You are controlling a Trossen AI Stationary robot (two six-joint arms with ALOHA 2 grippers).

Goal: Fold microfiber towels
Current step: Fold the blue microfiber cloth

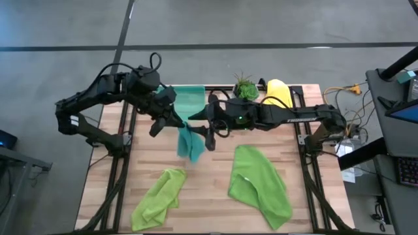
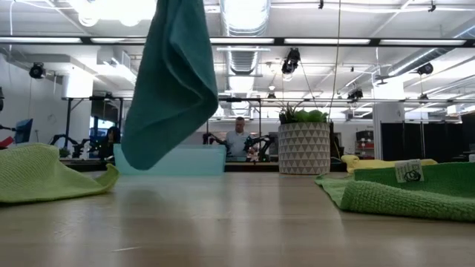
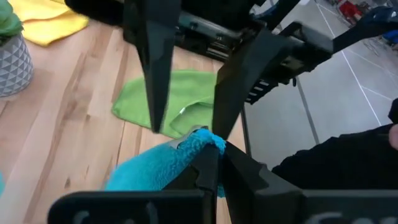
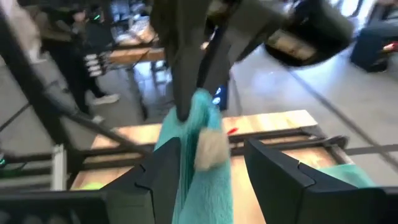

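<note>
High view shows both arms meeting above the plant-side half of the table (image 1: 215, 196), with the teal towel (image 1: 189, 143) dangling between them, clear of the wood. The left gripper (image 1: 177, 121) is clamped shut on the towel's top corner, likely so the cloth hangs straight and its edges can be found. The right gripper (image 1: 210, 140), just beside the towel on the plant (image 1: 246, 89) side, has its fingers parted around the hanging cloth without pinching it, seemingly ready to take a second corner. A large lime towel (image 1: 260, 184) lies spread in front of the plant, and a smaller lime towel (image 1: 159, 196) lies farther left. The yellow towel (image 1: 278, 93) sits just right of the plant, and the tray (image 1: 189, 99) to its left.
</note>
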